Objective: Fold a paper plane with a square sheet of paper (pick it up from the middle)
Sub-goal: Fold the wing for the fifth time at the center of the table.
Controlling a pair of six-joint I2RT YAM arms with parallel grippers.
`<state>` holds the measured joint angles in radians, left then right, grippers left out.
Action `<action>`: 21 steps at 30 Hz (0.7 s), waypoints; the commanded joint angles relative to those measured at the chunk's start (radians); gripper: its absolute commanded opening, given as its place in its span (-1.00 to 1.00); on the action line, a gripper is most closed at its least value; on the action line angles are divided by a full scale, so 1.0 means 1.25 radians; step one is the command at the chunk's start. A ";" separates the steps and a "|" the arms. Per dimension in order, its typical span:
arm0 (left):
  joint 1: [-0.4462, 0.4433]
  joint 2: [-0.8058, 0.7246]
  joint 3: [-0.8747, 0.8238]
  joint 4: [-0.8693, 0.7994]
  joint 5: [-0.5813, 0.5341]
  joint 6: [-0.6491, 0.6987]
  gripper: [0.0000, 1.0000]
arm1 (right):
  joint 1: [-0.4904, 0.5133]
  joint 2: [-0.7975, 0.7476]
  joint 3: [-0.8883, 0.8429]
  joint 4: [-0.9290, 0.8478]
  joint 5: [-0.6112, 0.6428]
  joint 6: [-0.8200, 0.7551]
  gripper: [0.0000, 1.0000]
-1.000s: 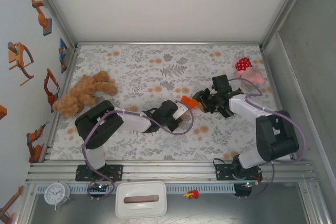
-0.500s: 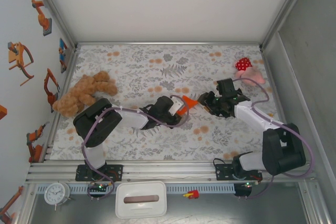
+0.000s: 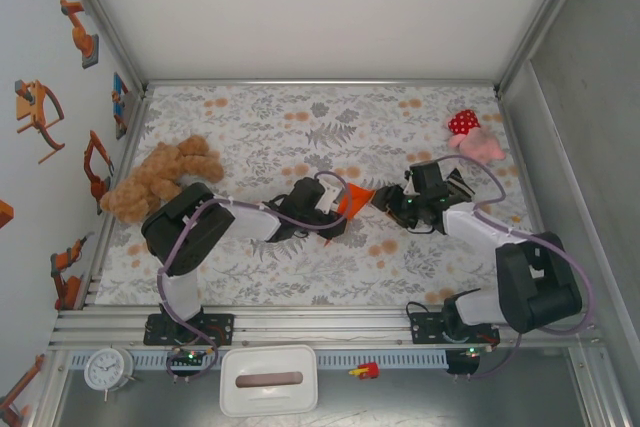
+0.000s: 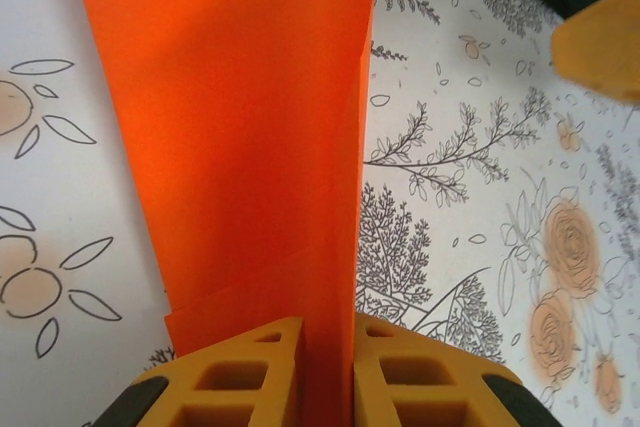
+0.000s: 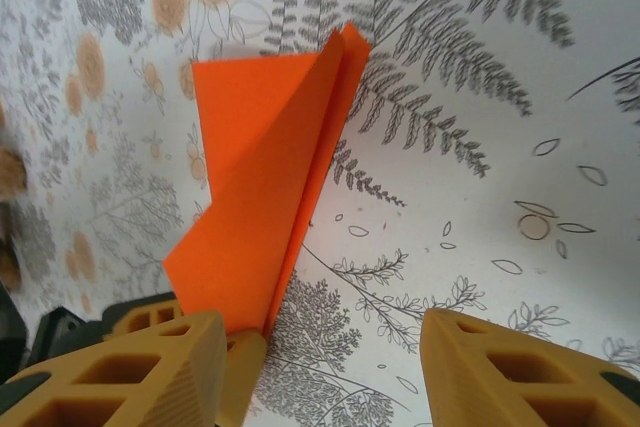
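Since a second ago we see the left gripper (image 4: 328, 387) turned in place, and the folded orange paper (image 3: 353, 199) turned so that it shows as a triangle. We find that gripper at the paper's edge, fingers slightly open around it, well to the right of the bear. Beyond the paper from the bear, the right gripper (image 5: 325, 347) hangs with its fingers (image 5: 130, 372) spread wide, close beside the paper.

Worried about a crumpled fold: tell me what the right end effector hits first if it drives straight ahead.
Most likely the folded orange paper, between the fingers of the left end effector. It lies just ahead of the open right end effector, off-centre. Depth is unclear, so contact could come late.
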<state>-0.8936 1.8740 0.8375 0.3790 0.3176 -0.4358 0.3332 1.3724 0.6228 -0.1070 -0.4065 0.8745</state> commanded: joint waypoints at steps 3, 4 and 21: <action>0.019 0.031 -0.008 0.001 0.077 -0.087 -0.62 | 0.041 0.062 0.049 -0.005 0.001 -0.064 0.07; 0.021 0.032 -0.009 -0.001 0.079 -0.092 -0.62 | 0.049 0.075 0.058 -0.009 -0.001 -0.071 0.07; 0.034 0.034 0.030 -0.085 0.091 -0.148 -0.69 | 0.089 0.233 0.184 -0.054 0.002 -0.111 0.07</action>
<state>-0.8551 1.8904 0.8673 0.3401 0.4015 -0.5968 0.4377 1.6379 0.8196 -0.1383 -0.4061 0.7643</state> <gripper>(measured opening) 0.158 0.532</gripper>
